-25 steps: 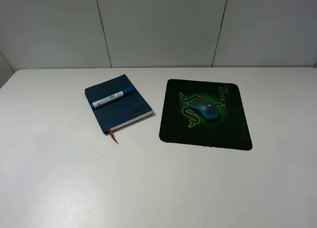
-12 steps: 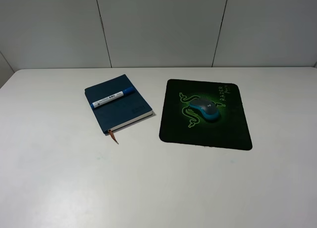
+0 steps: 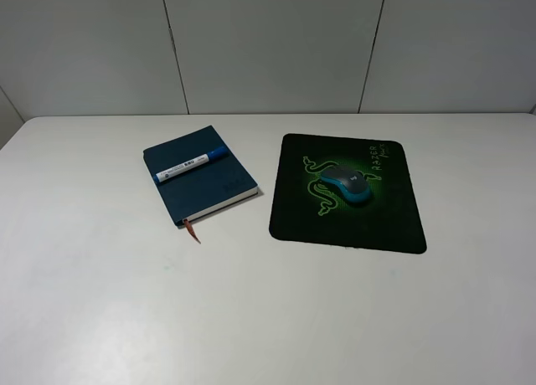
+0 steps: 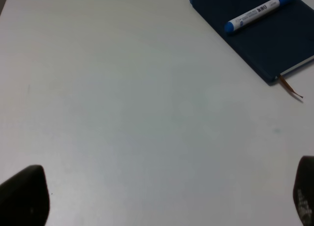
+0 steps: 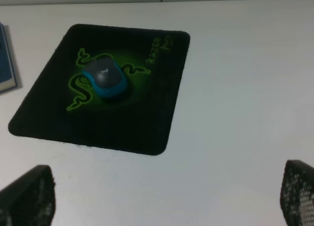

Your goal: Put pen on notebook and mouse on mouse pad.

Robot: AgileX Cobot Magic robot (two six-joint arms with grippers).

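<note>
The white pen with a blue cap lies across the far part of the navy notebook, whose orange ribbon sticks out at the near corner. The dark grey and teal mouse sits on the black mouse pad, over its green snake logo. Neither arm shows in the high view. In the left wrist view, my left gripper is open over bare table, well back from the pen and notebook. My right gripper is open too, short of the mouse and pad.
The white table runs wide around both items and ends at a grey panelled wall at the back. A strip of table separates the notebook from the mouse pad. A sliver of the notebook shows in the right wrist view.
</note>
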